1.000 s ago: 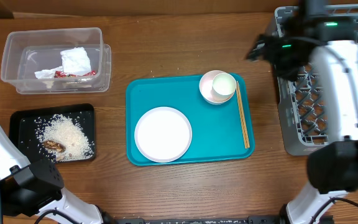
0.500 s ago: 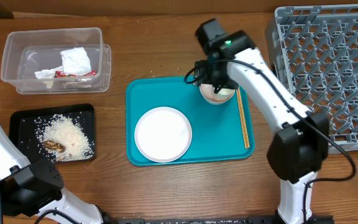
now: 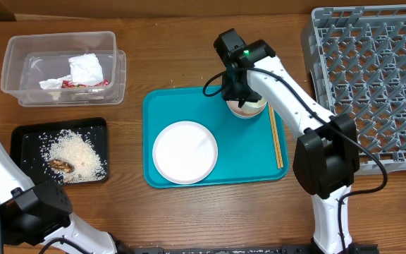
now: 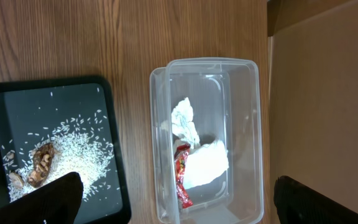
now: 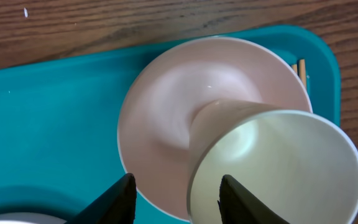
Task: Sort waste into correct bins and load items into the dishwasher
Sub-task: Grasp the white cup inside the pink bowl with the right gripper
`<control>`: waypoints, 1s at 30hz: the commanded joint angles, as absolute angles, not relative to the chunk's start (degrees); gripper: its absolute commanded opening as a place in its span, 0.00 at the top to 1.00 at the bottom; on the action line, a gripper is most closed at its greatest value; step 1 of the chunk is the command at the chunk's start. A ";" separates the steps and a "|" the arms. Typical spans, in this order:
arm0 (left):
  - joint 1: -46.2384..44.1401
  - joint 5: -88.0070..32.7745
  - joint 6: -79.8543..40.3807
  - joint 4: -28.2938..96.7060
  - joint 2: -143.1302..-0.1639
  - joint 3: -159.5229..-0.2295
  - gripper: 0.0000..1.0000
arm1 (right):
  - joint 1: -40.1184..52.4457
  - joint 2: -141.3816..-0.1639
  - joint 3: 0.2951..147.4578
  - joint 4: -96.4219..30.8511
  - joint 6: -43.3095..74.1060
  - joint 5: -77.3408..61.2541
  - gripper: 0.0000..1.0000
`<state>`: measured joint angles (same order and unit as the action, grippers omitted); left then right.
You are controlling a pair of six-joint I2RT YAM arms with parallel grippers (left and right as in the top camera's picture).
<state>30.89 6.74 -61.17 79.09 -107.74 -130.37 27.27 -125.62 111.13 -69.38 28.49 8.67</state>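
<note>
Open wood on every side of the teal serving tray (image 3: pixel 150 134) at mid-counter (image 3: pixel 189 49), with a broad bare strip between its left edge and the two bins. At the far left, near the back edge, a clear plastic tub (image 3: pixel 13 70) holding a crumpled white napkin (image 3: pixel 87 68) and a red wrapper (image 3: pixel 83 84). Just in front of it, across a narrow gap, a shallow black tray (image 3: pixel 23 137) with loose rice (image 3: pixel 80 152) and a brown food scrap (image 3: pixel 60 165). Along the right side, well apart from the teal tray, the grey dish rack (image 3: pixel 372 77), cut off by the frame's right edge. On the teal tray, a round white plate (image 3: pixel 185 152) near the front left and wooden chopsticks (image 3: pixel 276 137) laid along the right rim. At its far right corner, a pale pink bowl (image 5: pixel 166 99) with a pale green bowl (image 5: pixel 278 162) sitting inside. Reaching over that corner from the counter's front, the right arm (image 3: pixel 287 85), its right end effector (image 5: pixel 176 199) pointing down, fingers (image 5: pixel 114 199) parted, near rims of both bowls in the gap; contact impossible to tell. High over the tub and black tray, the left end effector (image 4: pixel 176 186), spread wide, grasping nothing.
</note>
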 commanded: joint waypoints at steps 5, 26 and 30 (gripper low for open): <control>31.09 7.90 -61.76 79.09 -108.01 -130.28 0.00 | 27.31 -126.61 111.37 -68.71 28.99 11.35 0.60; 31.07 7.90 -61.78 79.09 -108.01 -130.28 0.00 | 24.16 -126.65 136.81 -88.99 30.00 11.35 0.96; 31.05 7.90 -61.76 79.09 -108.01 -130.28 0.00 | 19.68 -126.65 149.03 -96.44 27.62 11.33 0.96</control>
<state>30.89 6.74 -61.19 79.09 -107.74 -130.37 23.29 -127.04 141.78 -94.67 29.52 10.72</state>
